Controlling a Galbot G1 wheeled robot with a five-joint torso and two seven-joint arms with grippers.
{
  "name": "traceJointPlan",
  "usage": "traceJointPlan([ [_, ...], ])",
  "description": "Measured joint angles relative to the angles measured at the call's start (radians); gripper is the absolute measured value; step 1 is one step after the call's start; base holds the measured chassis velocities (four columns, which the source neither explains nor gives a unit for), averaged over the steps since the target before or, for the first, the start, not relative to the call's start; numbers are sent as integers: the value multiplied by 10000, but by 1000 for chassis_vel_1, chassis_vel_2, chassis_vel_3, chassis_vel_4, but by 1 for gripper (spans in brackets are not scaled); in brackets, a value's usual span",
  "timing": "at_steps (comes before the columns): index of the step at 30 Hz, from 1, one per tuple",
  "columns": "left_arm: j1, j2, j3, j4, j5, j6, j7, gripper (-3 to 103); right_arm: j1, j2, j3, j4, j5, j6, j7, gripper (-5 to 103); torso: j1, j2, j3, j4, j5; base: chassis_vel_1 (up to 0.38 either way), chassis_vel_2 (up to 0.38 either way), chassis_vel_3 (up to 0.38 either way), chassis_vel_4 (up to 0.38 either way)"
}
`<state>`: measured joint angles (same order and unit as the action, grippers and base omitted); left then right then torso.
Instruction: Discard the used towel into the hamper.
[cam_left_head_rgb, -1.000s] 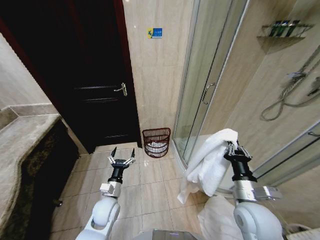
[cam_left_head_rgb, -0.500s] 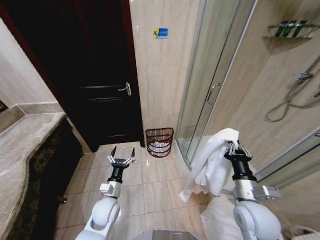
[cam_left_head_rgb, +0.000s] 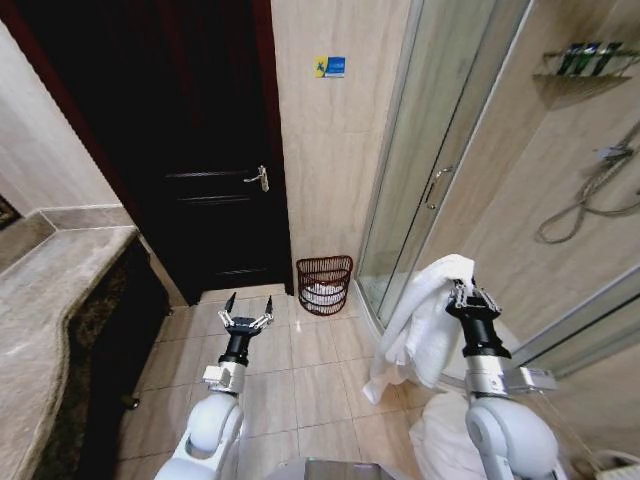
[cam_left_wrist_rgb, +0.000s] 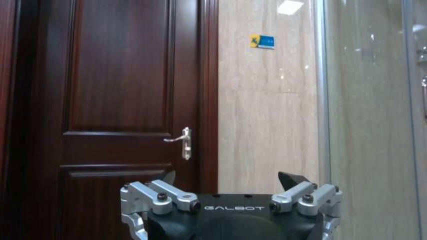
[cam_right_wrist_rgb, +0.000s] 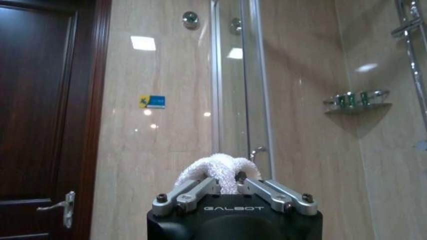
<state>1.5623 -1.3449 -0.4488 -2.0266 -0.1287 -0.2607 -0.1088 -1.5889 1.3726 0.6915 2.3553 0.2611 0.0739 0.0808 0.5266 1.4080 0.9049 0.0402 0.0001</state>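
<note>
A white towel hangs in folds from my right gripper, which is shut on its top edge; in the right wrist view the towel bulges between the closed fingers. The hamper, a small dark red-brown ribbed basket with something white inside, stands on the floor against the tiled wall between the door and the shower, ahead and left of the towel. My left gripper is held up over the floor tiles left of the hamper, open, with nothing in it.
A dark wooden door with a metal handle is at the back left. The glass shower enclosure stands to the right. A stone counter runs along the left. Another white cloth lies on the floor by my right arm.
The whole view has shifted: the door and hamper have slid right in the frame, so the camera moved. Both grippers keep their poses and the towel stays held.
</note>
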Motion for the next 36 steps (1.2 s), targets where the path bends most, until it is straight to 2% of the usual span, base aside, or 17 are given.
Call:
traceJointPlan([
  [17, 96, -140, 152, -160, 371, 104, -39, 100, 84, -138, 134, -156, 322, 138, -1, 5, -6, 2, -2, 2, -3, 89, 102, -87, -97],
  [36, 134, -169, 174, -164, 496, 106, -45, 100, -9, -13, 56, -159, 84, 328, -283, 5, -1, 0, -1, -1, -3, -140, 109, 133, -116],
])
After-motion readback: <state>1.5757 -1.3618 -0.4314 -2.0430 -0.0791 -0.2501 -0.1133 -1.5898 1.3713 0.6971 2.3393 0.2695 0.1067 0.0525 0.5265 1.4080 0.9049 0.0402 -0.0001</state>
